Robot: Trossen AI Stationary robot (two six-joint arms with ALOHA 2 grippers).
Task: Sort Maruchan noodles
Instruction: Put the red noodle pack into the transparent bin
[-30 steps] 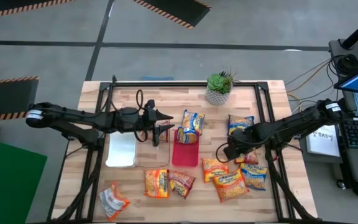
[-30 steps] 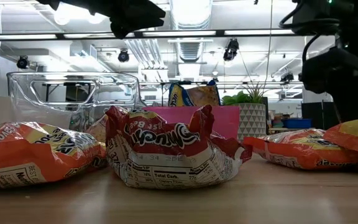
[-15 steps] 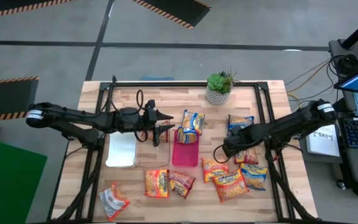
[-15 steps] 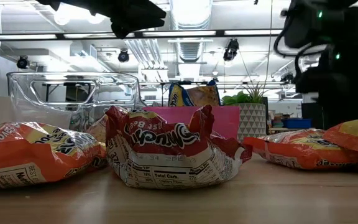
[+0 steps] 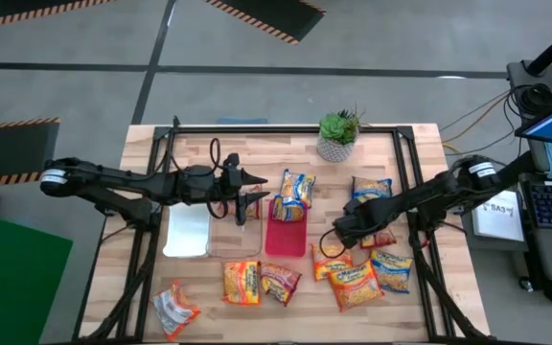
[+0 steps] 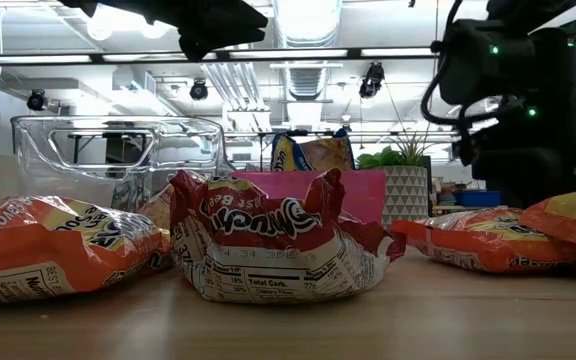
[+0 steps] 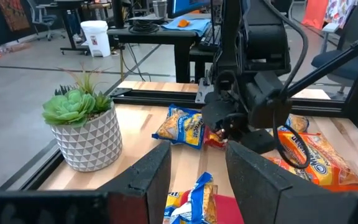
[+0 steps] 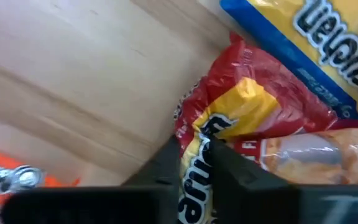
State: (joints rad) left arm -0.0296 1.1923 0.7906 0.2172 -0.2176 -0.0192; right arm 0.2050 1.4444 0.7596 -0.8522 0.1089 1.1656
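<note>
At 3 o'clock on the bench [image 5: 420,153] we see the right hand [image 5: 338,233] pinching the edge of a red packet [image 8: 253,118] beside a blue packet [image 8: 303,43]. Left hand [image 5: 254,192] hangs half open over the clear tray [image 5: 233,240] near centre. We count more noodle packets [image 5: 357,284] spread from 5 to 7 o'clock, one on the red tray [image 5: 286,238].

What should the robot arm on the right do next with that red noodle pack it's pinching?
Probably lift it straight up a little. The right gripper has pinched the edge of the red Maruchan noodle packet, which lies beside a blue packet and needs to come clear of it.
</note>
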